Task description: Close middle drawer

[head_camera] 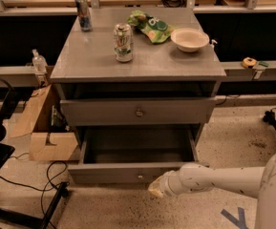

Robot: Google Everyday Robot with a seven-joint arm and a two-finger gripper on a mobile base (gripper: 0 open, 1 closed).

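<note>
The grey wooden middle drawer (137, 152), a wide shallow box with a small round metal knob, is being seen pulled far out of the grey cabinet (92, 63), its long flat front being presented crosswise, just beyond the smooth white rounded gripper (157, 189), which is clenched.

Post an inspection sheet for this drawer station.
Surface: grey cabinet top, holds four items.
Job's things: middle drawer pulled far out, nothing seen inside; knob centred on its front.
Clutter: green can, dark can, chip bag, white bowl.
Pincer: pincer low by the drawer front, right of the knob; contact unclear.
Cables: black cables loose on the floor, left.
Surroundings: cardboard box left, speckled floor, benches behind.
</note>
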